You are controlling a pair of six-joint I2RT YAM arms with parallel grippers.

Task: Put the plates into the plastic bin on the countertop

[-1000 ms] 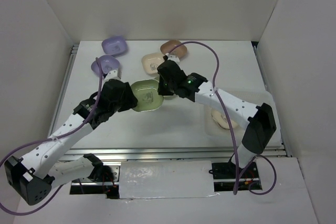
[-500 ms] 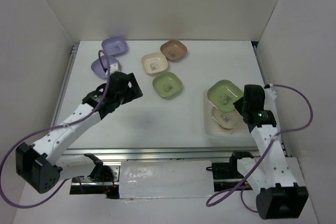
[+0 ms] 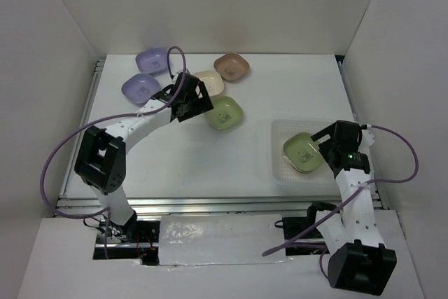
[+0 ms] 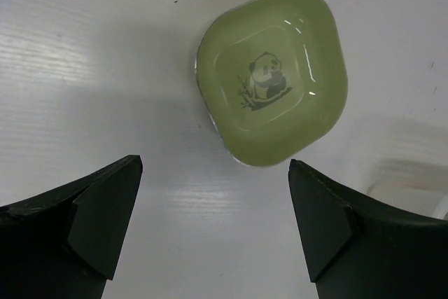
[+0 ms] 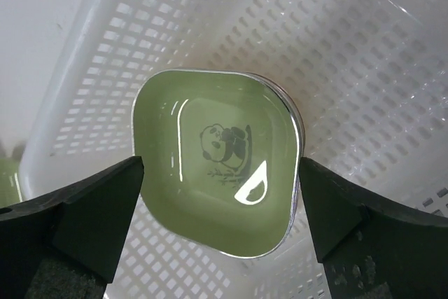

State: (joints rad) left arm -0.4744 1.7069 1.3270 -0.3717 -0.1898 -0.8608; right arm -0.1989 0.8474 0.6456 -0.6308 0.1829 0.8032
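A green plate (image 5: 217,187) lies in the plastic bin (image 5: 350,47), with a second rim showing under its right edge. My right gripper (image 5: 217,225) hangs open over it, one finger on each side, gripping nothing. In the top view the bin (image 3: 280,129) sits at the right of the countertop (image 3: 210,162), with the right gripper (image 3: 323,145) at that plate (image 3: 301,152). My left gripper (image 4: 217,222) is open and empty, just short of another green plate (image 4: 273,82) on the counter. From above, the left gripper (image 3: 204,105) is beside this plate (image 3: 225,113).
Two purple plates (image 3: 152,61) (image 3: 140,87), a cream plate (image 3: 210,80) and a brown plate (image 3: 232,66) lie at the back of the counter. The left arm partly covers the cream one. Metal rails (image 3: 87,124) edge the counter, and white walls surround it.
The right gripper carried a green plate to the bin, opened, and the plate now sits on the cream one there. The left arm swung from the purple plates toward the remaining green plate, gripper open.
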